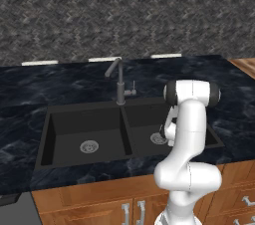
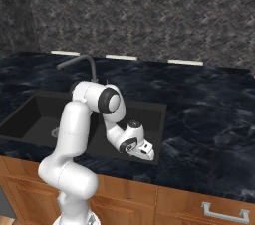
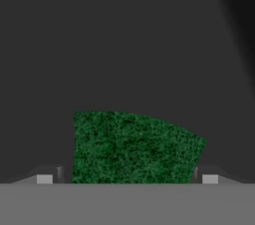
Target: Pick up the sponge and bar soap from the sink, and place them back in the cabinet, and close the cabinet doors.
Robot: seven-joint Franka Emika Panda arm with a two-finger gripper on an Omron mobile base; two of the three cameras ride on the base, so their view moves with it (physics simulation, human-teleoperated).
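Hand view: sponge lies between the spread jaws, edges just inside both fingertips, on the dark sink floor. Right base view: gripper low in the right basin, near its front wall.

The sponge, dark green face up, is lying flat on the black floor of the sink. The sink is sitting recessed in the worktop, its curved faucet standing behind the basins' divider.

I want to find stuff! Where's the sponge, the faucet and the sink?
sponge point(image 3: 133, 148), hand view, middle of its green top.
faucet point(image 1: 120, 88), left base view, on its upright stem.
sink point(image 1: 85, 124), left base view, bare floor of the left basin.
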